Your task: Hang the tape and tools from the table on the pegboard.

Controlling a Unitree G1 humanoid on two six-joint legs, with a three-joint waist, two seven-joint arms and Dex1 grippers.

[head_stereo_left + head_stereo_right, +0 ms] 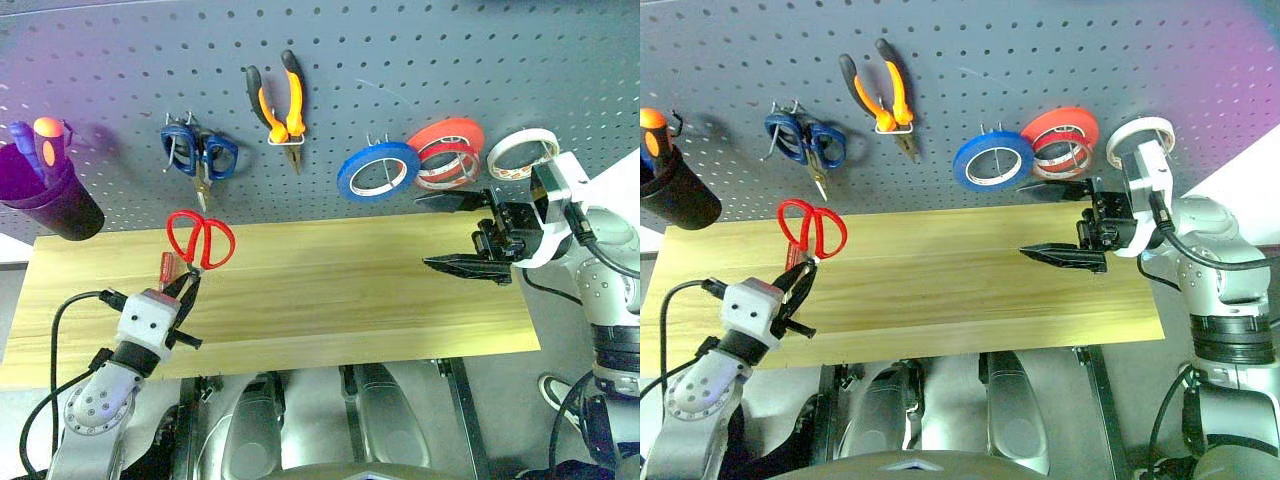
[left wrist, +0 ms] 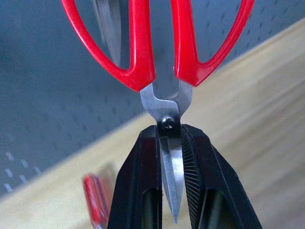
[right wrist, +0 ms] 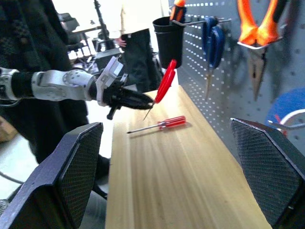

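Four tape rolls (image 1: 440, 150), two scissors (image 1: 200, 240)

The scissors (image 1: 199, 240) stand handles-up between the left gripper's (image 1: 186, 290) jaws, above the table (image 1: 330, 290). The screwdriver (image 3: 159, 124) lies on the table just beside those jaws. The pegboard (image 1: 400, 70) rises beyond; the pliers (image 1: 279, 103) hang there, between both grippers' jaws.
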